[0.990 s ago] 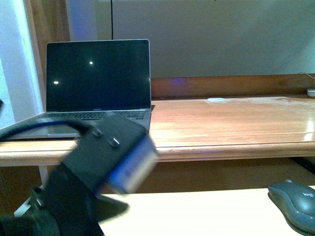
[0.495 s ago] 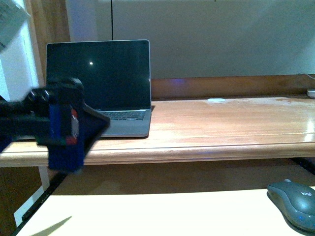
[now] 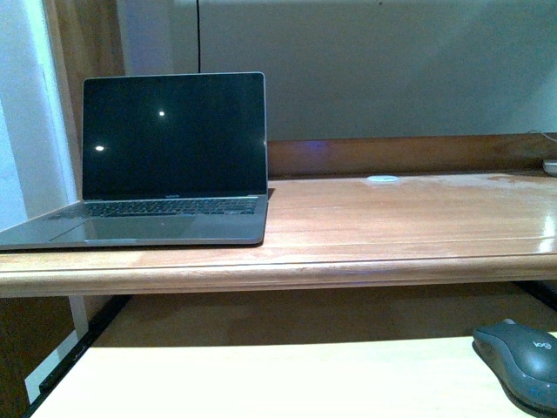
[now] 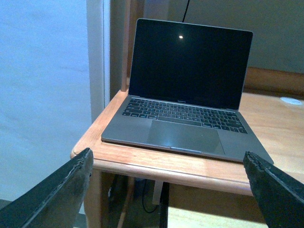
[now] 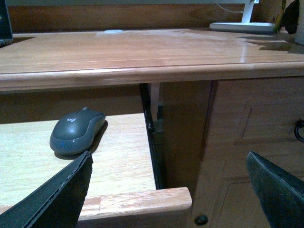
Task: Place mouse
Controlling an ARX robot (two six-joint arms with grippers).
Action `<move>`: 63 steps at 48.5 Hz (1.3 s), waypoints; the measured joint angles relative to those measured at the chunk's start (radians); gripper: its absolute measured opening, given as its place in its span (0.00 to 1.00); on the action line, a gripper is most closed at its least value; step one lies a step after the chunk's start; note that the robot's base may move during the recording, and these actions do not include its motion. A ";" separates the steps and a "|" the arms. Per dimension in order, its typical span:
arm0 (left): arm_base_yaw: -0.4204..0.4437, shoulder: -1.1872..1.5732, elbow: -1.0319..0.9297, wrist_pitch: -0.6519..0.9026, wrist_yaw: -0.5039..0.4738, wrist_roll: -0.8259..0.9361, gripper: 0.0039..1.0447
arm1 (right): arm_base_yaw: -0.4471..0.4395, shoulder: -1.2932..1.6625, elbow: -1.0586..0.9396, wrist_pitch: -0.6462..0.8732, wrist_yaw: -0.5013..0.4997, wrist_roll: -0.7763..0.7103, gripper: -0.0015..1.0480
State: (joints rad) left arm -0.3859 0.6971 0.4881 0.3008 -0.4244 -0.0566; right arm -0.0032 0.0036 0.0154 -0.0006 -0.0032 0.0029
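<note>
Now, mouse (image 3: 520, 364): lying on the pale lower counter (image 3: 261, 379), near right, untouched.
Right tool (image 5: 168, 159): spread wide, empty, close to the mouse.
Left tool (image 4: 167, 156): spread wide, empty, facing the laptop (image 3: 170, 165).
Advice: likely reach with the right tool, pinch the mouse's narrow sides, and lift well clear of the upper counter (image 3: 392, 218) edge before placing.

Mouse (image 3: 520, 361) dark grey; laptop (image 3: 165, 228) grey, screen (image 3: 174, 135) black; desk (image 3: 400, 218) orange-brown woodgrain.
</note>
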 joint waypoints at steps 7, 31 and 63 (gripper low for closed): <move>0.049 -0.277 -0.115 -0.253 0.104 0.036 0.66 | 0.000 0.000 0.000 0.000 0.001 0.000 0.93; 0.344 -0.518 -0.332 -0.299 0.414 0.049 0.02 | 0.009 0.019 0.010 -0.034 0.022 0.015 0.93; 0.381 -0.639 -0.424 -0.313 0.424 0.049 0.02 | 0.296 0.848 0.276 0.320 0.293 0.098 0.93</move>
State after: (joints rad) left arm -0.0051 0.0578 0.0643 -0.0124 -0.0006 -0.0078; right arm 0.2928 0.8513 0.2913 0.3191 0.2901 0.1005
